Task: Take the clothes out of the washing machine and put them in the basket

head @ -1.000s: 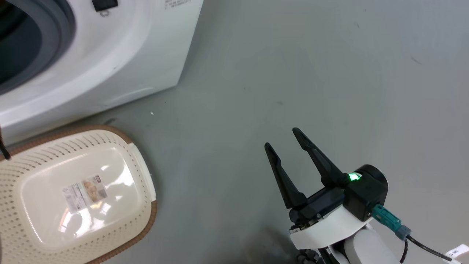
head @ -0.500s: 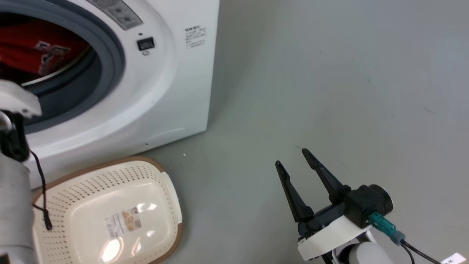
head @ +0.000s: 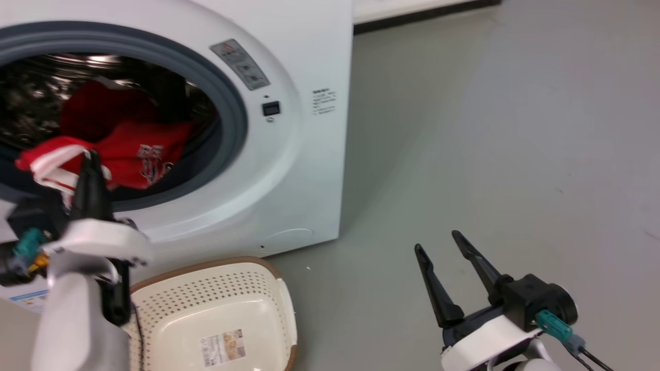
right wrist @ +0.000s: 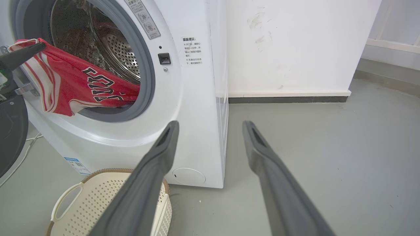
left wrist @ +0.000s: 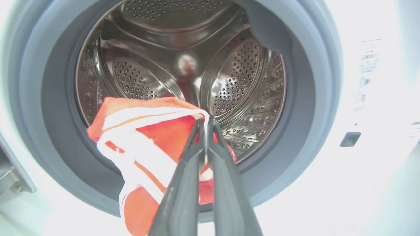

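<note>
The white washing machine (head: 294, 170) stands open, its steel drum (left wrist: 236, 82) showing. Red clothes (head: 134, 154) with white lettering lie across the grey gasket and hang partly out of the opening (right wrist: 75, 85). My left gripper (head: 92, 154) is at the drum's mouth, shut on the garment's white striped trim (left wrist: 157, 131), fingers pressed together (left wrist: 206, 122). The cream basket (head: 206, 288) with a brown rim sits on the floor just below the machine's front, a label on its bottom. My right gripper (head: 437, 241) hovers open and empty over the floor, to the right of the basket (right wrist: 210, 124).
The machine's dark door (right wrist: 10, 131) hangs open at the left. A white wall with a dark skirting board (right wrist: 288, 97) runs behind and to the right of the machine. Grey floor (head: 490, 154) stretches to the right. A white cable (right wrist: 19, 160) lies by the machine's base.
The head view has swung up and left, bringing the drum's mouth and red clothes into it. My left gripper now shows at the opening, shut on the garment's trim. The right gripper stays open.
</note>
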`<state>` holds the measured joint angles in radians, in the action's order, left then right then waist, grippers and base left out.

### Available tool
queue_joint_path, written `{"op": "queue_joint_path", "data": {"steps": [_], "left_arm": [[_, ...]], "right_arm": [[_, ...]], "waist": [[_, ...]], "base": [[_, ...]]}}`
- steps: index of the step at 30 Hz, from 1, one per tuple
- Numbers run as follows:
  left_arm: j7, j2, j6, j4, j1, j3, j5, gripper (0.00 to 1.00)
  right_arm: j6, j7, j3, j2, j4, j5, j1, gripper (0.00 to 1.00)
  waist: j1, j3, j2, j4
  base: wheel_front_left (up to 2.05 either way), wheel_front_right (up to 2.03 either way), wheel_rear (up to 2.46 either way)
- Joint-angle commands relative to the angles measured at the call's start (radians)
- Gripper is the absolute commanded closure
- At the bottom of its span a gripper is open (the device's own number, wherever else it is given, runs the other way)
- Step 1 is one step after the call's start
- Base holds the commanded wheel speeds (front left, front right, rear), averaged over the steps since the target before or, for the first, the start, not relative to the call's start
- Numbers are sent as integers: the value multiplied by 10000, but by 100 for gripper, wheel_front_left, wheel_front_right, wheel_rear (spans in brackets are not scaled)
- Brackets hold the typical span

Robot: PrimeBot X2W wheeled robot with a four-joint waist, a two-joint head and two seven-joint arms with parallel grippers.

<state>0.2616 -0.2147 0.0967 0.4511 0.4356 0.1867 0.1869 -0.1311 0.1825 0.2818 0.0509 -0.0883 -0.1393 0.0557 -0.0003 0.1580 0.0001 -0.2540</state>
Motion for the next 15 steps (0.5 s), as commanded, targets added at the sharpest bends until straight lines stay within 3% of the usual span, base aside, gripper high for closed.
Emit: {"op": "queue_joint_path", "data": {"steps": [1, 7, 15], "left_arm": [[40, 239, 14, -411, -481, -70, -123, 100], [38, 851, 108, -1615, -1643, -418, -340, 100], [10, 1200, 153, -2783, -3066, -1042, -461, 100]], "right_arm": [[7, -61, -128, -15, 113, 96, -193, 0], [7, -319, -564, -13, 353, 317, -485, 0], [7, -585, -855, -15, 680, 412, -801, 0]], "waist": [[3, -466, -1, 548], [3, -923, -1, 1250], [3, -1248, -1, 1907]], "base": [[0, 0, 0], [0, 0, 0], [0, 0, 0]]}}
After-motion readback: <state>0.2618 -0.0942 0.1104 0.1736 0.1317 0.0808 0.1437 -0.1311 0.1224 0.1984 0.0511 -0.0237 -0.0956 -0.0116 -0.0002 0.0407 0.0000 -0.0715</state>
